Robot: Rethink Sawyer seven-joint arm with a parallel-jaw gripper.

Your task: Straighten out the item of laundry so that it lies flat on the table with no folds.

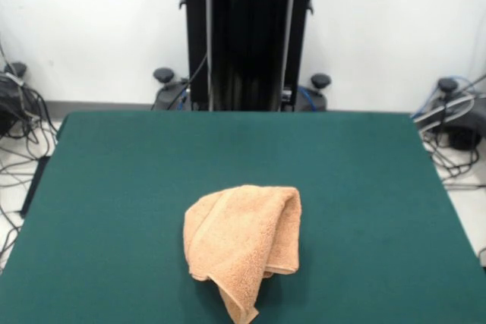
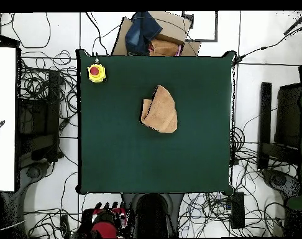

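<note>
The peach-orange towel [image 1: 243, 244] lies crumpled and folded over itself on the dark green table [image 1: 364, 187], near the front edge and about mid-width. One corner hangs as a point toward the front edge. In the overhead view the towel [image 2: 160, 111] is a folded, rounded wedge in the upper middle of the table [image 2: 128, 155]. The gripper shows only in the overhead view. A red and black part of the drawn-back arm [image 2: 105, 221] shows beside the robot's base, off the table.
The black pedestal [image 1: 247, 36] stands behind the table's far edge. A yellow box with a red button [image 2: 96, 72] sits on one table corner. Cardboard boxes with a dark blue shape [image 2: 155, 32] lie beyond the table edge. Cables cover the floor around the table.
</note>
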